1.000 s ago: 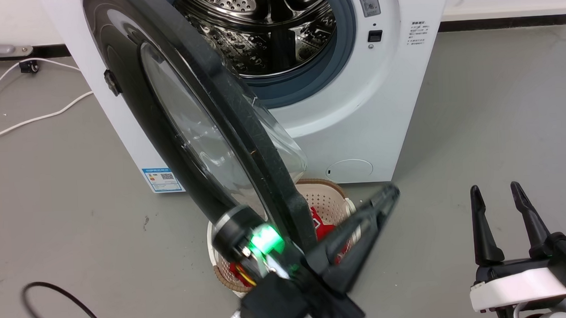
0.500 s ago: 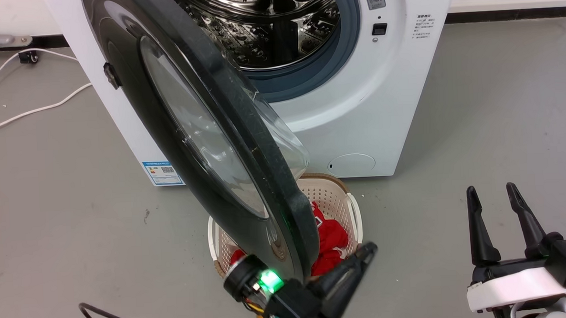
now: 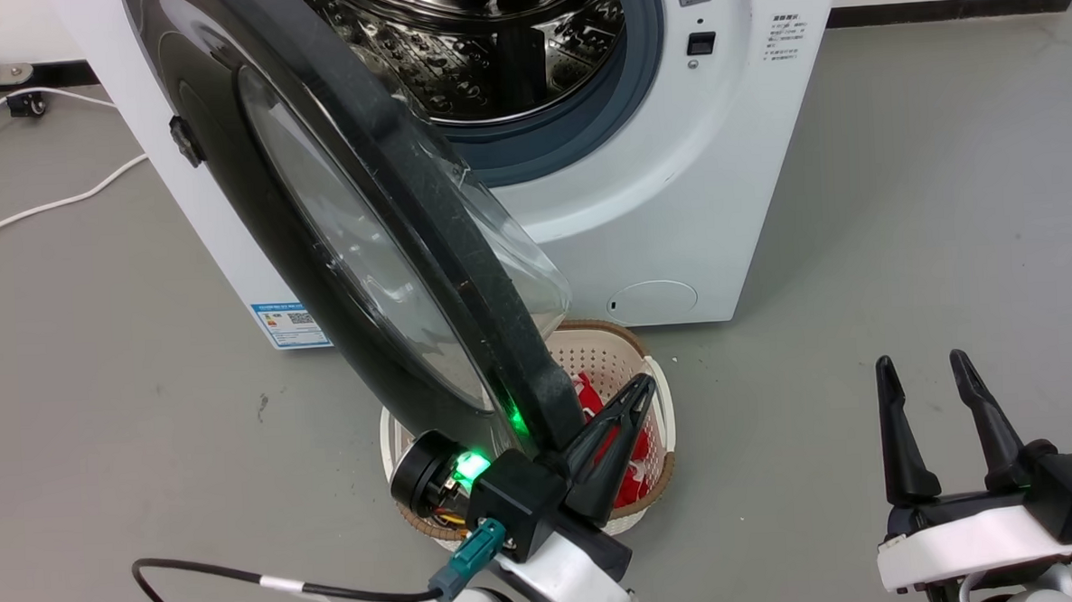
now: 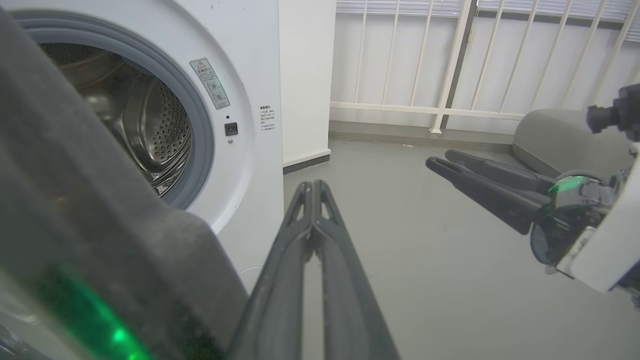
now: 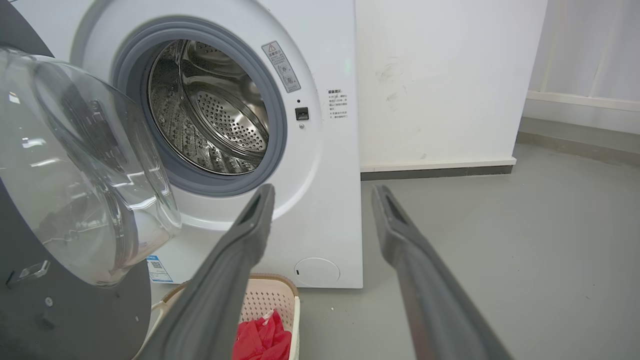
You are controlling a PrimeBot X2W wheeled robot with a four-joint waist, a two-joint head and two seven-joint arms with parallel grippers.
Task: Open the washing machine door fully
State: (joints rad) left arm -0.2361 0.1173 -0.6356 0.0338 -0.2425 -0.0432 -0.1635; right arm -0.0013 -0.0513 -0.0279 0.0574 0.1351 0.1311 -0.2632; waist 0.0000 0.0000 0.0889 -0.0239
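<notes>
The washing machine door stands swung out from the machine, its black rim edge-on to the head view and its clear glass bowl bulging toward the drum mouth. My left gripper is shut with nothing in it. Its fingers lie right beside the inner side of the door's free lower edge; I cannot tell whether they touch. In the left wrist view the left gripper points past the dark door rim. My right gripper is open and empty at the lower right, well apart from the door.
A pale perforated basket holding red cloth sits on the grey floor under the door's lower edge. White cables lie on the floor to the left, and a black cable hangs from my left arm. Open floor stretches to the right of the machine.
The head view has shifted a little. My left gripper, still shut, has drawn in from farther right to sit close against the door's free edge. The right gripper stays as it was.
</notes>
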